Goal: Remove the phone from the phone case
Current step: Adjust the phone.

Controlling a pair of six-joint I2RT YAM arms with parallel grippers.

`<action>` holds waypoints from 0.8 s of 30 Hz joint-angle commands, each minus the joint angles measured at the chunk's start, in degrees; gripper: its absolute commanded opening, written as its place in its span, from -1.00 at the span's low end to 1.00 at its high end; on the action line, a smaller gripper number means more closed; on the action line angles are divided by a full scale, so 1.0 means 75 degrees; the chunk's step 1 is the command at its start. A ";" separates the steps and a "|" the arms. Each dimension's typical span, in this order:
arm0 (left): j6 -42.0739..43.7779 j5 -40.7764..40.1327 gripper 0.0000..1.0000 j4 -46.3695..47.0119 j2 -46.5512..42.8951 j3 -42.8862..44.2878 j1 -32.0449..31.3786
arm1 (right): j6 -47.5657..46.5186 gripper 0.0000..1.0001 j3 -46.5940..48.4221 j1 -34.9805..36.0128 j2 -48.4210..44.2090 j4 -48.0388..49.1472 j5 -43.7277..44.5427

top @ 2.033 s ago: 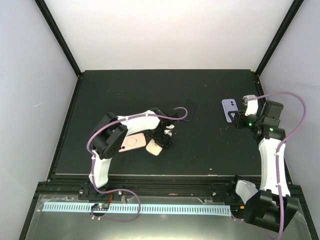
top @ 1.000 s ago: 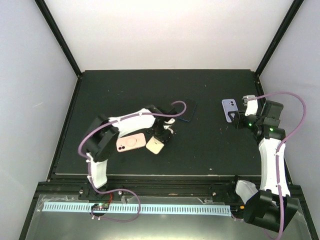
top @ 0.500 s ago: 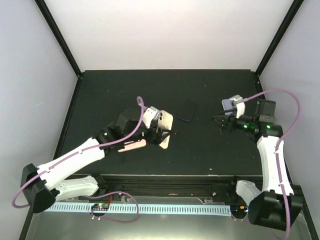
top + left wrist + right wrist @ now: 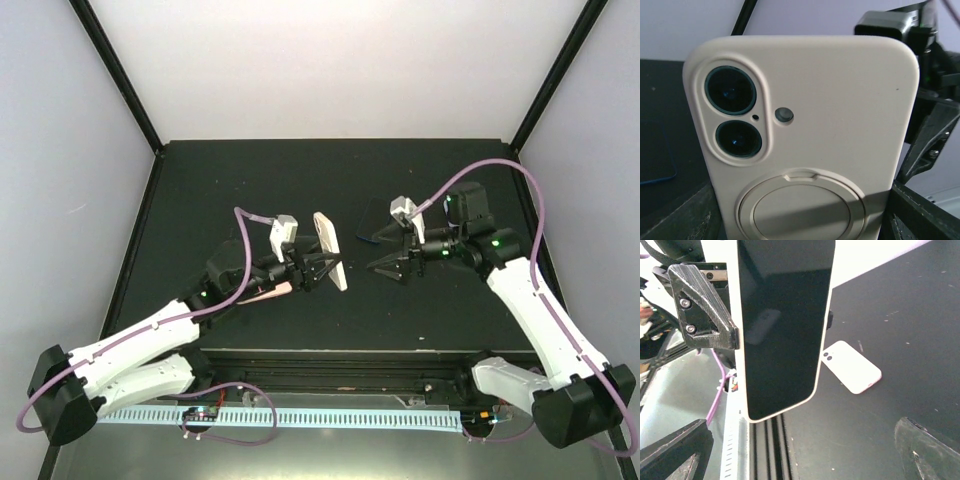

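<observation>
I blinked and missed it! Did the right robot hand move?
Yes. The right gripper swung left, from well right of the dark phone to just on its near side.

Two white arms, black at the joints, with purple leads
The left arm (image 4: 150, 335) and right arm (image 4: 545, 320) wear smooth white shells with black joint housings and small green lights (image 4: 491, 240); a purple cable (image 4: 500, 165) loops along each (one per arm). The fingers (image 4: 675, 450) are matte black, ribbed plastic, one bearing two silver screws (image 4: 686, 303)
</observation>
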 commanded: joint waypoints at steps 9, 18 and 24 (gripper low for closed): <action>-0.0663 0.0513 -0.02 0.2861 -0.0522 -0.0411 -0.0023 | 0.1079 0.99 0.0508 0.1447 0.0655 0.1026 -0.0533; -0.1184 0.0830 -0.03 0.3656 -0.0198 -0.0565 -0.0023 | 0.1099 0.99 0.0786 0.2103 0.1113 0.1101 -0.0708; -0.1248 0.0855 -0.04 0.3862 -0.0081 -0.0607 -0.0024 | 0.1496 0.97 0.0712 0.2306 0.1151 0.1531 -0.1051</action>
